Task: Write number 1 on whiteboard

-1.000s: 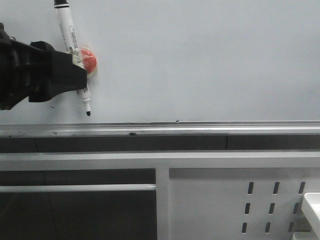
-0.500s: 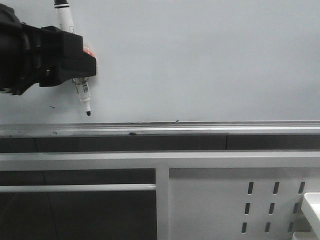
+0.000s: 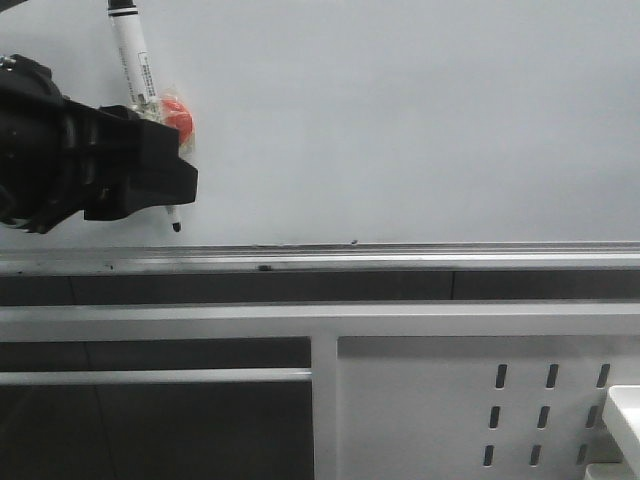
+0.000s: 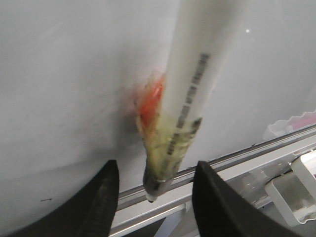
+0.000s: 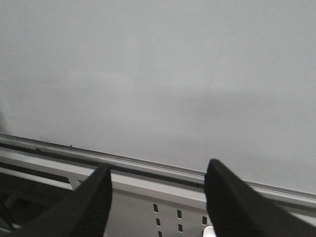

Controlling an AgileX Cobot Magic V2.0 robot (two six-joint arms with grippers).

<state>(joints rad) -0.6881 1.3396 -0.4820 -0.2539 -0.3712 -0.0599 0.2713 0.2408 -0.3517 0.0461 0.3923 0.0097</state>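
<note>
The whiteboard (image 3: 420, 120) fills the upper front view, pale and glossy. A white marker (image 3: 132, 60) with a black tip (image 3: 177, 227) hangs on it near-upright, tip down, held by tape and a red piece (image 3: 178, 115). My left gripper (image 3: 175, 180) is open and straddles the marker's lower barrel. In the left wrist view the marker (image 4: 197, 74) runs between the two black fingers (image 4: 103, 197) with a gap on each side. My right gripper (image 5: 158, 197) is open and holds nothing, facing the board (image 5: 158, 74). The number 1 is out of view.
A silver strip (image 3: 400, 255) runs along the board's lower edge. Below it is a white metal panel with slotted holes (image 3: 480, 400). A white object (image 3: 625, 410) sits at the lower right corner. Tiny dark specks (image 3: 353, 241) mark the board near the strip.
My left gripper rose half a second ago and has since dropped lower and slightly right along the marker, uncovering the red piece. The marker has stayed in place.
</note>
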